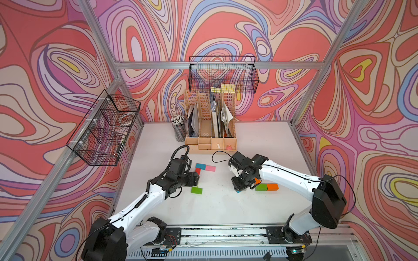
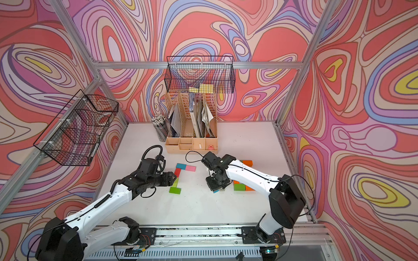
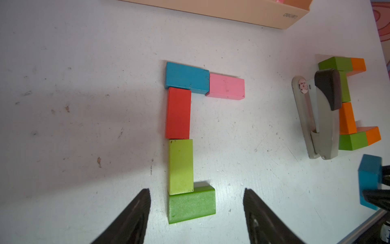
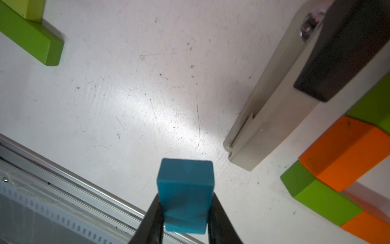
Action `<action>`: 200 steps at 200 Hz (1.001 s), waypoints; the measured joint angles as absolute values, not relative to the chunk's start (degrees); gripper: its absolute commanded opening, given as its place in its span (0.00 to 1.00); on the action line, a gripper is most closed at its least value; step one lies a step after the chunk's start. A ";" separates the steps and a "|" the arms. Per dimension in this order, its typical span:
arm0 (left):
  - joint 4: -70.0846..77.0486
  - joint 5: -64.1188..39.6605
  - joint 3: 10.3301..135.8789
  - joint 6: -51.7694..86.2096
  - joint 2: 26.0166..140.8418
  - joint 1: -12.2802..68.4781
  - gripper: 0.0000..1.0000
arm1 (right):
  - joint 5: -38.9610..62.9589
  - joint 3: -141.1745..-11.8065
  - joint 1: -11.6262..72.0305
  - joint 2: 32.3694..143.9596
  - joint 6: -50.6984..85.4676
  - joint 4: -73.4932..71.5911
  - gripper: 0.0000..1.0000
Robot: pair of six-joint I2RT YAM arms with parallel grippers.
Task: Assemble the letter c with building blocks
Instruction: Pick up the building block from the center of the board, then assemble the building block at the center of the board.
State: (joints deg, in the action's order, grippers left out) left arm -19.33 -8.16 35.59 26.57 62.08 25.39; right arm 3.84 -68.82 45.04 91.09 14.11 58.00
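Right pincer [image 4: 185,199] grips a blue block [image 4: 184,181] by its sides, beside the stapler [image 4: 263,126], probably as the missing end piece. Left pincer [image 3: 196,191] hovers open near the green brick [image 3: 191,206] of the unfinished letter c [image 3: 178,113].

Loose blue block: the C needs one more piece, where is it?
Right wrist view: the loose blue block is clamped in the right gripper, beside the stapler.

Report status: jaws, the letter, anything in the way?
Left gripper: jaws open, empty, by dark green brick. Right gripper: jaws shut on blue brick. Letter c: five bricks laid, one arm short. Stapler off to the side, path clear.
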 measured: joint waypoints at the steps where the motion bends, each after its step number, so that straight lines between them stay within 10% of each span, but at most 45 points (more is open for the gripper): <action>1: -19.33 -8.05 35.55 26.65 62.08 25.39 0.74 | 3.75 -68.95 45.10 91.22 13.87 58.02 0.15; 200: -19.46 -6.28 26.72 32.49 59.11 14.87 0.77 | 0.45 -90.78 56.38 120.55 -24.08 56.36 0.17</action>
